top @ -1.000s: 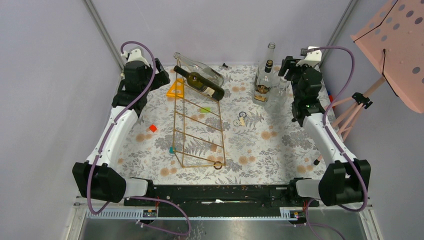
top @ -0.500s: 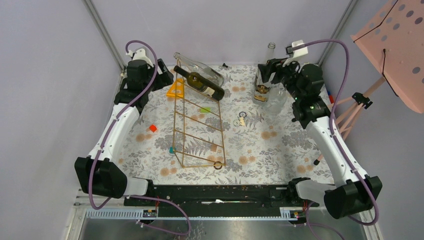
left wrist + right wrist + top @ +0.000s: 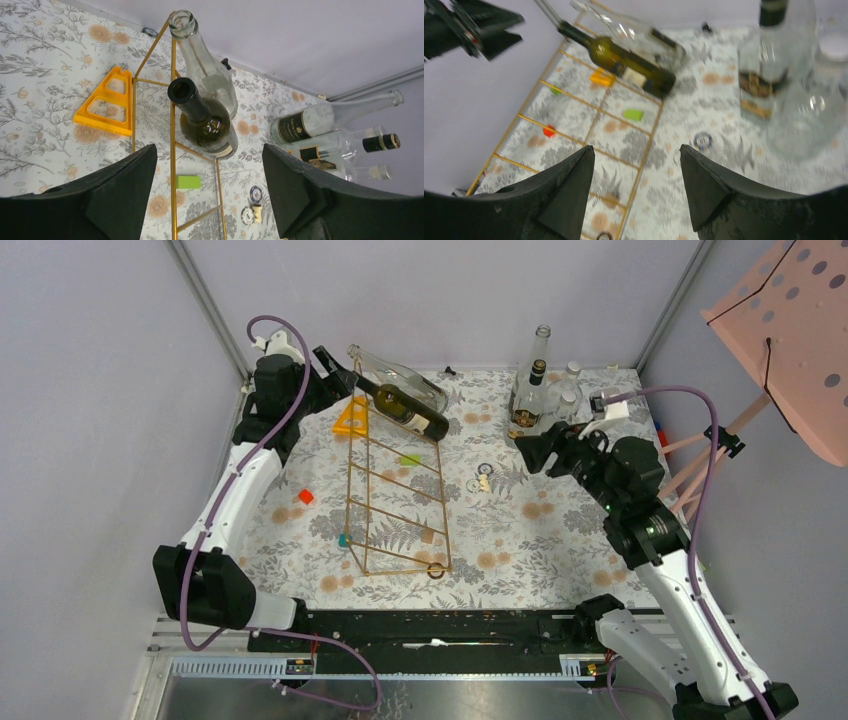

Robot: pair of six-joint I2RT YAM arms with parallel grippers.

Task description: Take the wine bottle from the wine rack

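The gold wire wine rack (image 3: 398, 490) stands slanted left of the table's middle. A dark green wine bottle (image 3: 408, 411) lies across its top rungs, neck toward the left. A clear empty bottle (image 3: 398, 376) lies just behind it. My left gripper (image 3: 336, 377) is open and empty, just left of the dark bottle's mouth. In the left wrist view the dark bottle (image 3: 206, 122) points its mouth at the open gripper (image 3: 207, 150). My right gripper (image 3: 528, 449) is open and empty, right of the rack. The right wrist view shows the dark bottle (image 3: 626, 64) and the rack (image 3: 624, 122) beyond the gripper (image 3: 636, 150).
An orange triangle (image 3: 352, 417), a green block (image 3: 411, 459) and a red block (image 3: 306, 496) lie near the rack. Poker chips and a cork (image 3: 482, 478) lie mid-table. Several bottles (image 3: 530, 400) stand at the back right. A pink perforated board (image 3: 790, 320) is outside, right.
My right arm has swung from the standing bottles at the back right forward and toward the middle, its gripper now facing the rack. My left gripper has edged toward the bottle's mouth.
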